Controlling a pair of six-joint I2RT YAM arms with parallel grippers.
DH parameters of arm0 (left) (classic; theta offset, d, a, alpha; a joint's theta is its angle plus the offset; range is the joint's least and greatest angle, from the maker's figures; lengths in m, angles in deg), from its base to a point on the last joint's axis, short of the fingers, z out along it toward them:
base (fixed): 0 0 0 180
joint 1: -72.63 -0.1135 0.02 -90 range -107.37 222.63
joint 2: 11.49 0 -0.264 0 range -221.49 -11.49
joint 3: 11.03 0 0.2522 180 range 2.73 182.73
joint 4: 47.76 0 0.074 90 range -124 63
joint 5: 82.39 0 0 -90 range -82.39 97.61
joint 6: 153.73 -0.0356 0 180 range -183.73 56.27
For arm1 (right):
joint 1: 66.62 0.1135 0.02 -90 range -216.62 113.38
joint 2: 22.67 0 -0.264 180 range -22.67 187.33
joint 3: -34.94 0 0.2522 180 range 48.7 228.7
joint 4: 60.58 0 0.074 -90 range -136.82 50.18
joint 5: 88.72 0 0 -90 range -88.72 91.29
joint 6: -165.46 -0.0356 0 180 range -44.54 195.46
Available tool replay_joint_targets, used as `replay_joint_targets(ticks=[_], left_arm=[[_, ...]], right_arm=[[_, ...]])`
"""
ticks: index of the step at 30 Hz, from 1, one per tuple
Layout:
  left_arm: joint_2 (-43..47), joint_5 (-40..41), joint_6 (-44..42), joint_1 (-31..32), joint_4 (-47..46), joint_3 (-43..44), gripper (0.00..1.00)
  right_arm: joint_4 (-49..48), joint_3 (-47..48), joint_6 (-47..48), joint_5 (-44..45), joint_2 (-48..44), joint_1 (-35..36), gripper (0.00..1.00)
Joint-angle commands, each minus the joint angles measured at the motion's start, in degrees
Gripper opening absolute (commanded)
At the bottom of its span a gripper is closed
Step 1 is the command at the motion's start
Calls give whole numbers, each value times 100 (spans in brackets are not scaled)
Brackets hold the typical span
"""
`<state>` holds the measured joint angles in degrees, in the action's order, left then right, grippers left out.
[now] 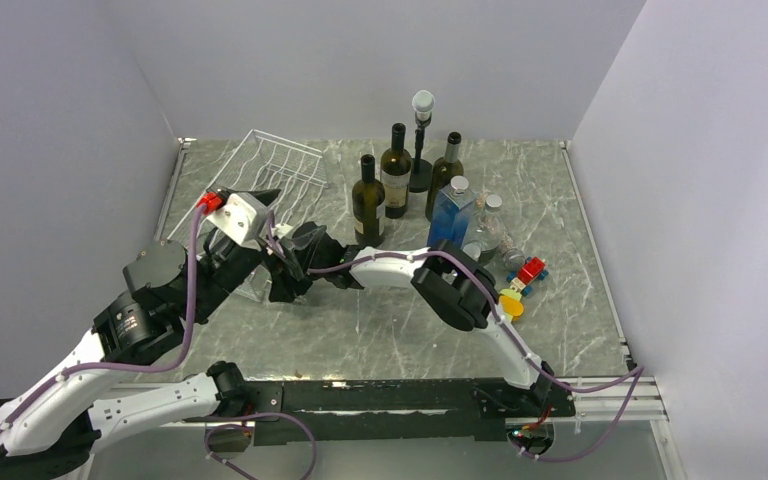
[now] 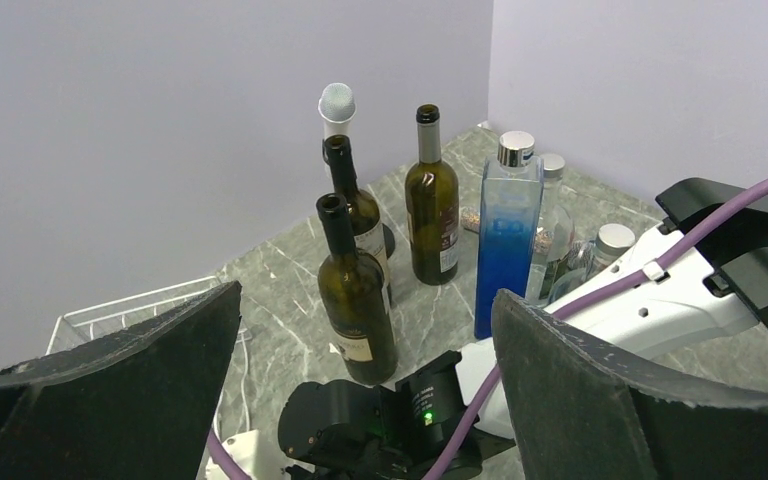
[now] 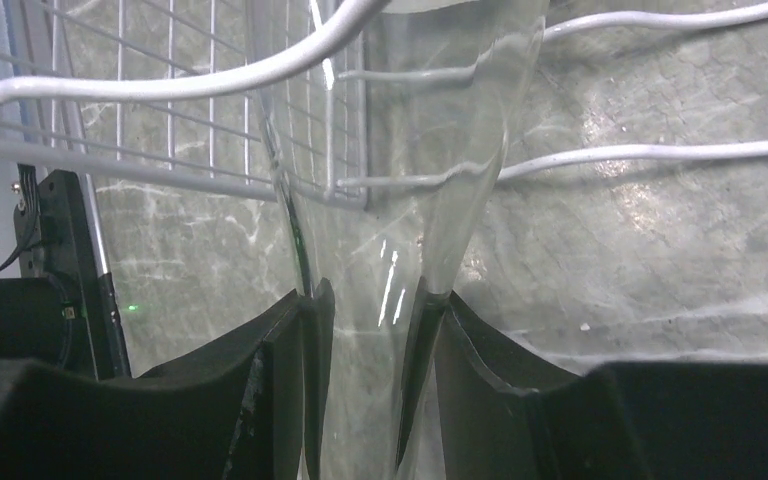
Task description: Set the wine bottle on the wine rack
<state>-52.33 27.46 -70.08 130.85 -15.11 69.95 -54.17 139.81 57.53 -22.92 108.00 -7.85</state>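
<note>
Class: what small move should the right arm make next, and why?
Probably ease the clear bottle down onto the rack: the right gripper is shut on its neck, its body lies over the wires, but whether it rests there is unclear.

No text can be read. Beyond the left gripper [image 2: 367, 296], the nearest dark wine bottle [image 2: 358, 330], the second dark wine bottle [image 2: 365, 225] behind it and the olive-green bottle [image 2: 432, 215] each bear a pale label, its print too blurred to make out.
</note>
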Motion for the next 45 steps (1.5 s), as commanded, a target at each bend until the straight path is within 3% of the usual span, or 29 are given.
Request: replay_joint_targets(ticks=[1, 5, 11, 13, 18, 23, 30, 45], left_arm=[[25, 139, 145, 23, 24, 162, 99], [49, 123, 152, 23, 41, 147, 99], [143, 44, 169, 23, 20, 112, 99], [163, 61, 177, 23, 26, 108, 99], [204, 92, 216, 28, 111, 138, 99], [293, 112, 209, 23, 231, 220, 99], [424, 151, 136, 25, 266, 368, 99], [639, 97, 101, 23, -119, 137, 99]], right_arm=[[-1373, 724, -65, -271, -125, 60, 0], [-1132, 1002, -82, -224, 38, 91, 0], [-1034, 1069, -193, 129, 98, 109, 15], [-978, 1100, -233, 203, 125, 109, 25], [-1071, 723, -231, 434, -72, 109, 68], [-1111, 68, -97, 949, -592, 118, 86], [-751, -442, 56, 1260, -1232, 125, 93], [909, -1147, 74, 2573, -2972, 105, 92]])
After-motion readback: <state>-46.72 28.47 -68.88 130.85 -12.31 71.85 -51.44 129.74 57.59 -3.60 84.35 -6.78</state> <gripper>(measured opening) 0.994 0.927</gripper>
